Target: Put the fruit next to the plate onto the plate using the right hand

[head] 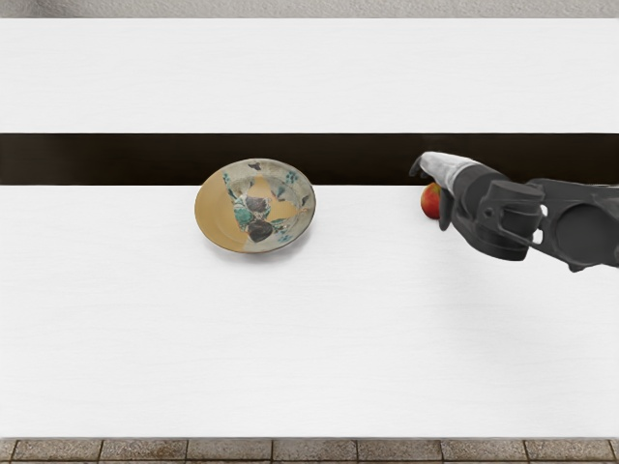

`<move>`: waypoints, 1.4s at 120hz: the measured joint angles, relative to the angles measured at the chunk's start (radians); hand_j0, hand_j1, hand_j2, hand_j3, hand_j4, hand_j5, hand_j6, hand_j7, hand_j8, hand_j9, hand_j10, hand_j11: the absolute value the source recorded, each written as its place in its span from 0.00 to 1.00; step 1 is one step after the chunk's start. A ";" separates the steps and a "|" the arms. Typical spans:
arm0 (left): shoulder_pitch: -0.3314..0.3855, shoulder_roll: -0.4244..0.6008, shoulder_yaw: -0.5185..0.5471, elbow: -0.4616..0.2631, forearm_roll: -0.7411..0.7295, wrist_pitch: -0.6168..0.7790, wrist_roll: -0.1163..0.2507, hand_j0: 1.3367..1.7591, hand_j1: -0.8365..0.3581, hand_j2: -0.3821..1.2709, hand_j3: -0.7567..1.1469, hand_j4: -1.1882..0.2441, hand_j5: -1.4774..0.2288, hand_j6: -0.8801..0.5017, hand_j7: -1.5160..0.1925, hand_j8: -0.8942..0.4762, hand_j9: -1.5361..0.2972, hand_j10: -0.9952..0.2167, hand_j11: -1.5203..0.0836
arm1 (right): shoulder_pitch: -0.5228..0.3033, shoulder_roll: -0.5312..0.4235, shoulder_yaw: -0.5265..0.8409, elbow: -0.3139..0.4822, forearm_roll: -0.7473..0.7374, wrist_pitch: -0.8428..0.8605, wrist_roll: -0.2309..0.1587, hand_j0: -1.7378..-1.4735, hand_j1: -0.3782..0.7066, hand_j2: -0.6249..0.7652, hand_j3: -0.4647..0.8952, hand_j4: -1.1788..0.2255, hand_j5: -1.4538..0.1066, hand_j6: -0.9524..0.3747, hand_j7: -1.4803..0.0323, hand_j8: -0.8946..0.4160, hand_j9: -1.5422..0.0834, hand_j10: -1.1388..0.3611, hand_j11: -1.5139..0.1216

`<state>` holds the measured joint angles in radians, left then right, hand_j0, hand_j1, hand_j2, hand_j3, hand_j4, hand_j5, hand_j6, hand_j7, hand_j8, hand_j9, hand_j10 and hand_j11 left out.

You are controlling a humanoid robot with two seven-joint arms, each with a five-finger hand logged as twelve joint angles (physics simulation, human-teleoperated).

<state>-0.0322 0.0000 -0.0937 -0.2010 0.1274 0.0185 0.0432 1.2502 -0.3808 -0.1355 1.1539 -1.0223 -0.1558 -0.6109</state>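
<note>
A small red-orange fruit [428,200] lies on the white table [309,319] near its back edge, well to the right of the plate. The plate [215,208] is round with an ochre rim and a painted floral centre, and holds nothing. My right hand [432,188] reaches in from the right edge and sits right against the fruit. One pale finger [447,164] stretches over the fruit's top and the thumb [445,208] covers its right side. The fingers are spread around the fruit, not clamped, and the fruit rests on the table. The left arm does not show.
A dark gap [145,159] runs across the picture just behind the plate and the fruit, with a second white surface [309,77] beyond it. A tiled floor strip [309,450] shows below the table's front edge.
</note>
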 joint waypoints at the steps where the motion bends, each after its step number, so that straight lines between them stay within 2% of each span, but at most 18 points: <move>1: 0.000 0.000 0.000 0.000 0.000 0.000 0.000 0.76 0.99 0.23 0.40 0.83 0.87 0.64 0.89 0.65 0.84 0.82 0.95 | -0.001 0.000 0.000 -0.001 0.000 -0.001 0.000 0.30 0.33 0.41 0.34 0.64 0.70 0.51 0.74 0.47 0.73 0.57 0.71; 64: 0.000 0.000 0.000 0.000 0.000 0.000 0.000 0.76 0.99 0.23 0.40 0.83 0.87 0.64 0.89 0.65 0.84 0.82 0.95 | -0.024 0.019 0.000 -0.046 -0.001 -0.014 0.000 0.30 0.35 0.41 0.34 0.63 0.69 0.50 0.73 0.46 0.72 0.56 0.69; 124: 0.000 0.000 0.000 0.000 0.000 0.000 0.000 0.76 0.99 0.23 0.40 0.83 0.87 0.64 0.89 0.65 0.84 0.82 0.95 | -0.026 0.036 0.004 -0.065 0.001 -0.013 0.000 0.30 0.52 0.39 0.34 0.51 0.55 0.37 0.59 0.33 0.58 0.45 0.56; 133: 0.000 0.000 0.000 0.000 0.000 0.000 0.000 0.76 0.99 0.23 0.40 0.83 0.87 0.64 0.89 0.65 0.84 0.82 0.95 | -0.027 0.038 0.004 -0.066 0.002 -0.012 0.000 0.31 0.54 0.40 0.34 0.49 0.52 0.35 0.56 0.35 0.56 0.44 0.54; 155: 0.000 0.000 0.000 0.000 0.000 0.000 0.000 0.76 0.99 0.23 0.40 0.83 0.87 0.64 0.89 0.65 0.84 0.82 0.95 | -0.026 0.039 0.007 -0.068 0.005 -0.008 -0.002 0.34 0.56 0.44 0.34 0.42 0.43 0.39 0.47 0.40 0.46 0.37 0.44; 168: 0.000 0.000 0.000 0.000 0.000 0.000 0.000 0.76 0.99 0.23 0.40 0.83 0.87 0.64 0.89 0.65 0.84 0.82 0.95 | -0.026 0.039 0.008 -0.068 0.007 -0.006 -0.001 0.34 0.56 0.48 0.34 0.38 0.38 0.40 0.42 0.42 0.41 0.38 0.39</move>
<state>-0.0322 0.0000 -0.0938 -0.2010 0.1274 0.0189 0.0431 1.2242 -0.3420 -0.1273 1.0862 -1.0150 -0.1623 -0.6118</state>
